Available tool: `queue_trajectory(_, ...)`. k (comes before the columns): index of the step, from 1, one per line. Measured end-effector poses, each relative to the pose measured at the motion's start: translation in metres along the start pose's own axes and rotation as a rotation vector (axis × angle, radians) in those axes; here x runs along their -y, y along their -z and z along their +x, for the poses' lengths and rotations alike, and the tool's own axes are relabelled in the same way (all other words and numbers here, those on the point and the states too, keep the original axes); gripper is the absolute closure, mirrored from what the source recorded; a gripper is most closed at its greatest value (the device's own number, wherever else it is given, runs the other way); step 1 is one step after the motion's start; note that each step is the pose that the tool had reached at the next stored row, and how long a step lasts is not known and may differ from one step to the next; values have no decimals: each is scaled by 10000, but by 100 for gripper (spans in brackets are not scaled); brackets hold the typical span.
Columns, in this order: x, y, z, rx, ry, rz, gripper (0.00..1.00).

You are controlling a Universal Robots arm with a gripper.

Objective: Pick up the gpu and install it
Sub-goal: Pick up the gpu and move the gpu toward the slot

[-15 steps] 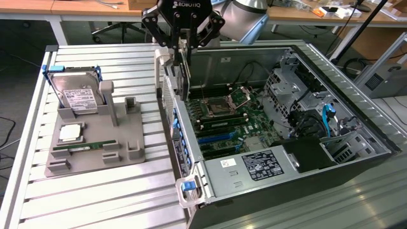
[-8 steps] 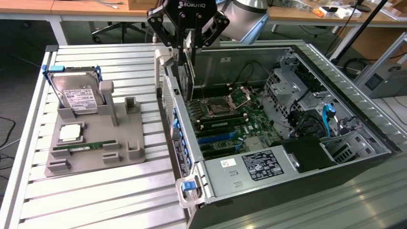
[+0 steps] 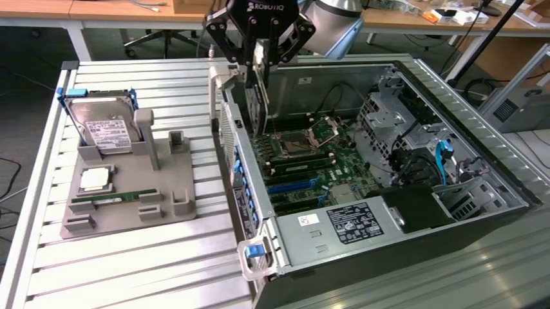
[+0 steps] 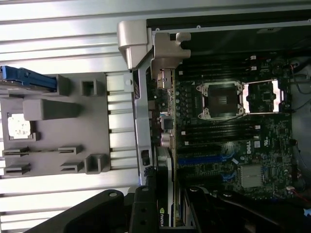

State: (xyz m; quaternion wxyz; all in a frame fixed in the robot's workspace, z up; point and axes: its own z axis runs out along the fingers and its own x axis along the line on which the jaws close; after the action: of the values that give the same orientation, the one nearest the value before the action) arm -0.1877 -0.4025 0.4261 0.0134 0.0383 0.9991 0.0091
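Slatted metal table (image 3: 154, 257), one open computer case (image 3: 413, 270), one hand (image 3: 257, 71) clamped on one gpu (image 3: 256, 106).

Counter (image 3: 138, 270): ribbed metal, matt silver.
Tray (image 3: 125, 170): grey plastic, matt.
Hard drive (image 3: 103, 125): silvery metal, white paper label.
Computer case (image 3: 318, 84): bare sheet metal, dull grey.
Card (image 3: 257, 96): dark board, silvery metal edge.

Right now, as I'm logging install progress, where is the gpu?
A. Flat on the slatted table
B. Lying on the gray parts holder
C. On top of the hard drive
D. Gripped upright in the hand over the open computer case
D: the hand is shut on the gpu, which hangs upright over the open computer case.
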Motion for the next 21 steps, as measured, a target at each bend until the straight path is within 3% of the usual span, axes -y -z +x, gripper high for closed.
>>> queue_trajectory(21,-3,-4,-166,0,0,0,73)
